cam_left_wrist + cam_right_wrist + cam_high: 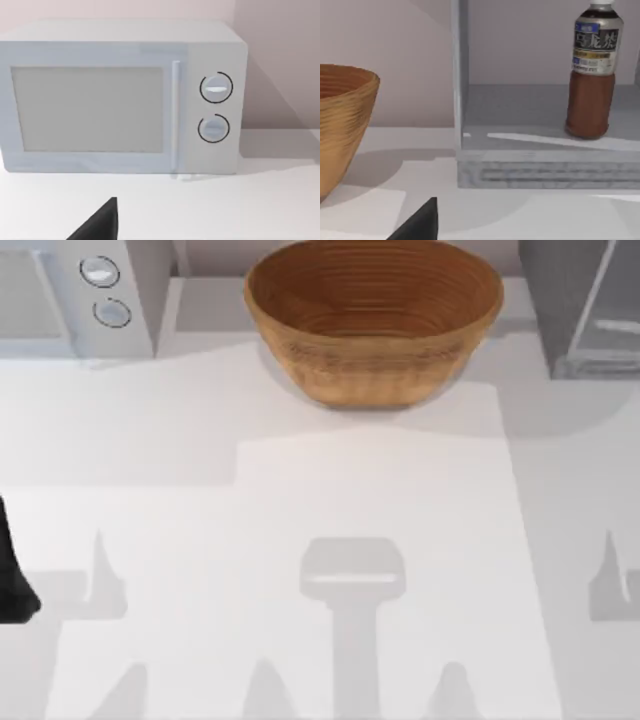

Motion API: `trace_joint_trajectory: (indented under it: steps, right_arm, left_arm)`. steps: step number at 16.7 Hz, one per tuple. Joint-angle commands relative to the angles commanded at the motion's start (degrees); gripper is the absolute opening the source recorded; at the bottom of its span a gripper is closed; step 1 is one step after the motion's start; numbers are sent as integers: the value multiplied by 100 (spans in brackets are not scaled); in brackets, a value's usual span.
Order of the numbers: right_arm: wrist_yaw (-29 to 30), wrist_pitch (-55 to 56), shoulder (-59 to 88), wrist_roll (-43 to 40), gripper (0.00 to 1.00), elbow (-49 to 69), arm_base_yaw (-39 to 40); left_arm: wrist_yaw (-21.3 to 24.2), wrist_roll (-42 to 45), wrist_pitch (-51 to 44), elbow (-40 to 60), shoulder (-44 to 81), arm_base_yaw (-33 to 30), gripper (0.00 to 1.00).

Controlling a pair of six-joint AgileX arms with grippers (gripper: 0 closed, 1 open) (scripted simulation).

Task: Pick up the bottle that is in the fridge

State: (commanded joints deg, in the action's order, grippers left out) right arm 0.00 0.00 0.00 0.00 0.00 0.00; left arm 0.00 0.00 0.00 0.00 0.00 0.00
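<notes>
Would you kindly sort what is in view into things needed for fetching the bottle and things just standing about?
For the job: bottle, upright inside the fridge; left gripper; right gripper.
Standing about: woven bowl; white box with two knobs; table.

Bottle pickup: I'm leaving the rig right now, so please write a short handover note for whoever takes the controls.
Left gripper: a dark fingertip shows in the left wrist view, facing the white box with two knobs; holding nothing there.
Right gripper: faces the fridge, apart from it, holding nothing there.
Bottle: upright on the fridge's shelf, untouched.
Woven bowl: at the back middle of the table, between box and fridge.
Done: nothing yet.
Left: reach into the fridge, probably with the right arm, grip the bottle, lift it out.
</notes>
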Motion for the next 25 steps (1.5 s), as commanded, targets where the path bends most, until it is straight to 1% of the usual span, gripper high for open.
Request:
trace_joint_trajectory:
  steps: [4, 7, 10, 19, 22, 25]
  right_arm:
    - [-69, 180, 176, -4, 100, 26, -67]
    - [-316, 908, 899, -15, 100, 130, -323]
    - [-687, 2125, 2167, -20, 100, 280, -719]
    - [-2046, 6407, 7232, 55, 100, 681, -2137]
    - [-2435, 7615, 8557, 80, 100, 820, -2534]
    - [-2734, 8592, 9598, 95, 100, 953, -2842]
  left_arm:
    - [0, 0, 0, 0, 0, 0, 100]
    - [0, 0, 0, 0, 0, 0, 100]
    - [0, 0, 0, 0, 0, 0, 100]
    - [0, 0, 0, 0, 0, 0, 100]
    - [0, 0, 0, 0, 0, 0, 100]
    - [0, 0, 0, 0, 0, 0, 100]
